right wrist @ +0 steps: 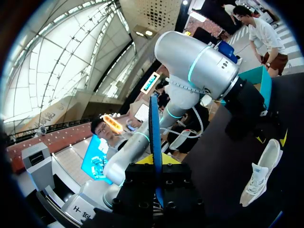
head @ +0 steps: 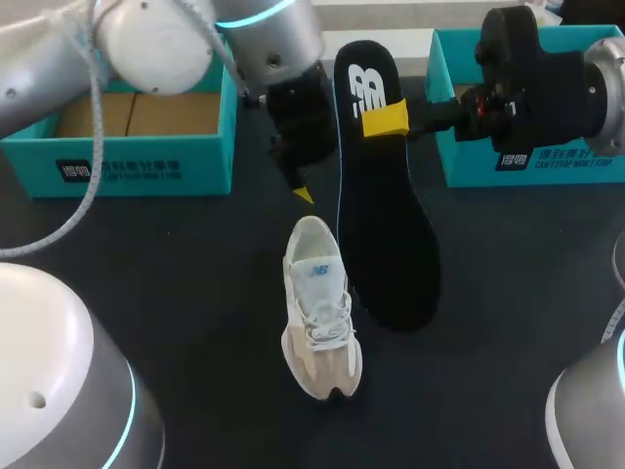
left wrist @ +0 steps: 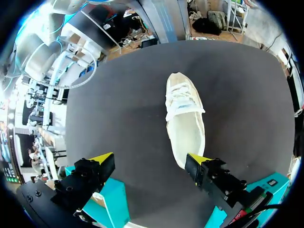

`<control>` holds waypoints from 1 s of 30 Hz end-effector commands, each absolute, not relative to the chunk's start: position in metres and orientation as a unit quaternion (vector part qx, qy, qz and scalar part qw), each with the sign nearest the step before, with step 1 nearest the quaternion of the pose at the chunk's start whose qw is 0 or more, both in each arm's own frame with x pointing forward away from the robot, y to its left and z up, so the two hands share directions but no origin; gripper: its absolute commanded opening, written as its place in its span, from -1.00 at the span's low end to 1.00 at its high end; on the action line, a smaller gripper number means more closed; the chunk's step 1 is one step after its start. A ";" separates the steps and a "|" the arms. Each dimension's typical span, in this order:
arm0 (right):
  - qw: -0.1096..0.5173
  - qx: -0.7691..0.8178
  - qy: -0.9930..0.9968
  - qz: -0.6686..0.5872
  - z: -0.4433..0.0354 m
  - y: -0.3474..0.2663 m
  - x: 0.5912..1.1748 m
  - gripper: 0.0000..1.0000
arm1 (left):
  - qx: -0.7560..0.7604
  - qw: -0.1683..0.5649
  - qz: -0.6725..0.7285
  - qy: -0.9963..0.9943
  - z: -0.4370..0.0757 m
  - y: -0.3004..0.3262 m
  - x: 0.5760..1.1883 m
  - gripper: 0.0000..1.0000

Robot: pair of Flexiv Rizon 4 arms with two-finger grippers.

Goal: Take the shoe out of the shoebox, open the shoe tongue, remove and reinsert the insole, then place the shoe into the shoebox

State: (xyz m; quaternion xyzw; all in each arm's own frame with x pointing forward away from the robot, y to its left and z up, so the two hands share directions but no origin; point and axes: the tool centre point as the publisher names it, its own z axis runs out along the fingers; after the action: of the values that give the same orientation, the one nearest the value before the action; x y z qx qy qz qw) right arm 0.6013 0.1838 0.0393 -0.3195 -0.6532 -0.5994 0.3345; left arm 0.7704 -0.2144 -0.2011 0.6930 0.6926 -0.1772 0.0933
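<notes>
A cream sneaker (head: pixel 318 311) lies on the dark table, its toe toward the front edge; it also shows in the left wrist view (left wrist: pixel 185 118) and the right wrist view (right wrist: pixel 260 174). My right gripper (head: pixel 389 119) is shut on the black insole (head: pixel 387 225), holding it in the air just right of the shoe; the insole (right wrist: pixel 155 137) shows edge-on between its fingers. My left gripper (head: pixel 301 191) hangs open just behind the shoe's heel, its fingers (left wrist: pixel 102 159) spread wide with nothing between them.
A teal shoebox (head: pixel 127 156) with a brown cardboard inside stands at the back left. A second teal box (head: pixel 469 147) stands at the back right, behind my right arm.
</notes>
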 end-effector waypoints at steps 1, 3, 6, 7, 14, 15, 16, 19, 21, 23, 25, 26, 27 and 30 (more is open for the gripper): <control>0.335 -0.320 -0.653 -0.599 0.039 0.186 0.602 -1.00 | 0.668 0.180 -0.247 0.679 -0.201 -0.205 0.765 1.00; 0.335 -0.320 -0.653 -0.599 0.039 0.186 0.602 -1.00 | 0.668 0.180 -0.247 0.679 -0.201 -0.205 0.765 1.00; 0.335 -0.320 -0.653 -0.599 0.039 0.186 0.602 -1.00 | 0.668 0.180 -0.247 0.679 -0.201 -0.205 0.765 1.00; 0.335 -0.320 -0.653 -0.599 0.039 0.186 0.602 -1.00 | 0.668 0.180 -0.247 0.679 -0.201 -0.205 0.765 1.00; 0.335 -0.320 -0.653 -0.599 0.039 0.186 0.602 -1.00 | 0.668 0.180 -0.247 0.679 -0.201 -0.205 0.765 1.00; 0.335 -0.320 -0.653 -0.599 0.039 0.186 0.602 -1.00 | 0.668 0.180 -0.247 0.679 -0.201 -0.205 0.765 1.00; 0.335 -0.320 -0.653 -0.599 0.039 0.186 0.602 -1.00 | 0.668 0.180 -0.247 0.679 -0.201 -0.205 0.765 1.00; 0.335 -0.320 -0.653 -0.599 0.039 0.186 0.602 -1.00 | 0.668 0.180 -0.247 0.679 -0.201 -0.205 0.765 1.00; 0.343 -0.335 -0.629 -0.612 0.039 0.180 0.606 -1.00 | 0.668 0.180 -0.247 0.679 -0.201 -0.205 0.765 1.00; 0.348 -0.353 -0.599 -0.628 0.039 0.173 0.614 -1.00 | 0.668 0.180 -0.247 0.679 -0.201 -0.205 0.765 1.00; 0.353 -0.362 -0.587 -0.632 0.039 0.168 0.622 -1.00 | 0.668 0.180 -0.247 0.679 -0.201 -0.205 0.765 1.00; 0.360 -0.369 -0.578 -0.633 0.038 0.165 0.625 -1.00 | 0.668 0.180 -0.247 0.679 -0.201 -0.205 0.765 1.00; 0.364 -0.376 -0.573 -0.631 0.035 0.160 0.629 -1.00 | 0.668 0.180 -0.247 0.679 -0.201 -0.205 0.765 1.00; 0.376 -0.382 -0.552 -0.639 0.032 0.152 0.639 -1.00 | 0.668 0.180 -0.247 0.679 -0.201 -0.205 0.765 1.00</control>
State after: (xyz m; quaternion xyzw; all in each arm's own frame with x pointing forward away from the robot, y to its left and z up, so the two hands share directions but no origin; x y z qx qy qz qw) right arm 0.6418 0.1590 0.0436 -0.3834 -0.5673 -0.6258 0.3735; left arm 0.7656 -0.2061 -0.2009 0.6676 0.6792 -0.2472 0.1786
